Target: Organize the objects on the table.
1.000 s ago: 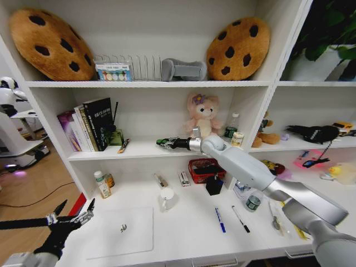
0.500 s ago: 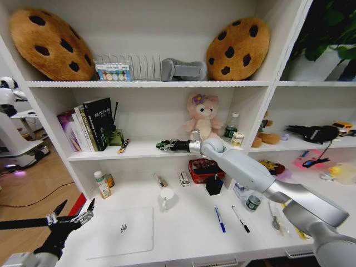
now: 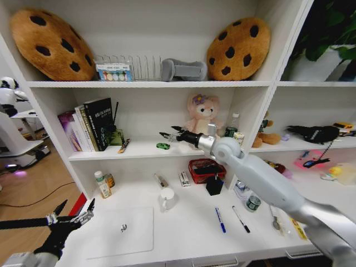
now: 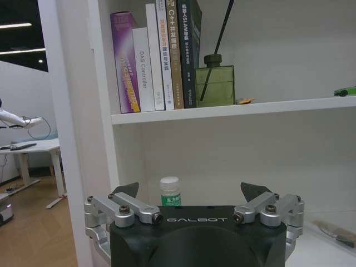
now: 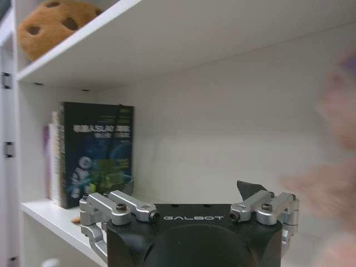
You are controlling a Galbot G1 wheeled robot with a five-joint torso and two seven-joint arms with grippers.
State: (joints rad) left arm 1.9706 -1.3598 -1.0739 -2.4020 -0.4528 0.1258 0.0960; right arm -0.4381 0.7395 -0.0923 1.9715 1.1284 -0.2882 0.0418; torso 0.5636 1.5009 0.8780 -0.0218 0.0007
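Toy car, tiny and green, sits on the middle shelf, just below and slightly to the robot's left of the right gripper, which hangs above the shelf with its fingers spread wide and nothing between them. The two are apart, not touching, so the car looks already set down and the gripper free of it.

What is left to tidy lies lower, on the white worktop. A blue pen and a black pen lie side by side near the front edge, both with their long axes running roughly front to back, the tips angled a little toward the robot's right. They sit under the right arm's forearm, well apart from the left gripper. The closed silver laptop lies flat toward the left side of the worktop, close to the left gripper, which waits low at the front left corner with its fingers open and empty.

By my judgement the pens fall to the right arm: it is much the nearer, though it must come down from the shelf and turn its fingers to close across the narrow width of a pen rather than along it. The laptop would suit the left arm better.
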